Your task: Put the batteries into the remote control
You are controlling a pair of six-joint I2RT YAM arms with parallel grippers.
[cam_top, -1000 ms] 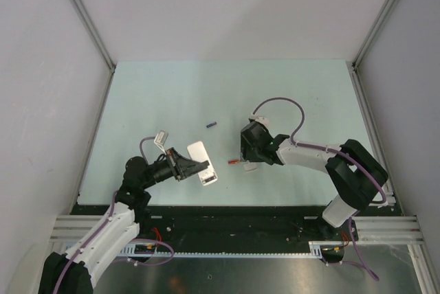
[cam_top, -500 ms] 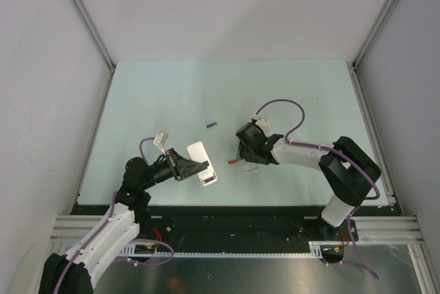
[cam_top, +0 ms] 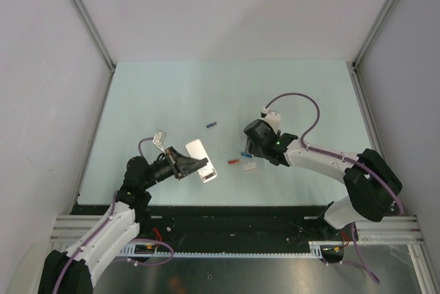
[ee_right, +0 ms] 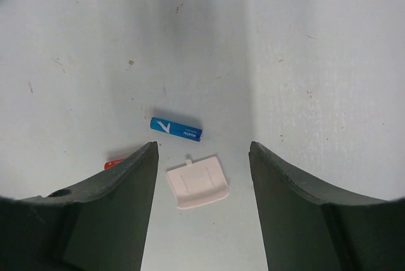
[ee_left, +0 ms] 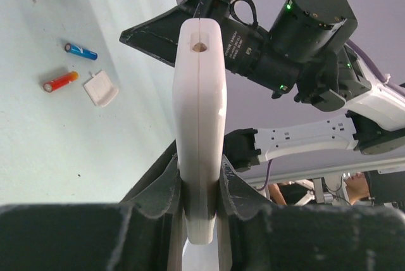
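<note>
Remote control (ee_left: 199, 125) was clamped edge-on between the fingers of the left gripper (ee_left: 201, 189), at the near left of the table (cam_top: 151, 95). The right gripper (ee_right: 201, 157) hung with its jaws apart, holding nothing, above a blue battery (ee_right: 176, 130) and a white cover piece (ee_right: 197, 182) lying just beside each other on the table. An orange-red battery (cam_top: 234, 161) lay near these, toward the remote, partly hidden by one finger in the right wrist view. A purple battery (cam_top: 212, 125) lay farther back, well apart from both grippers.
</note>
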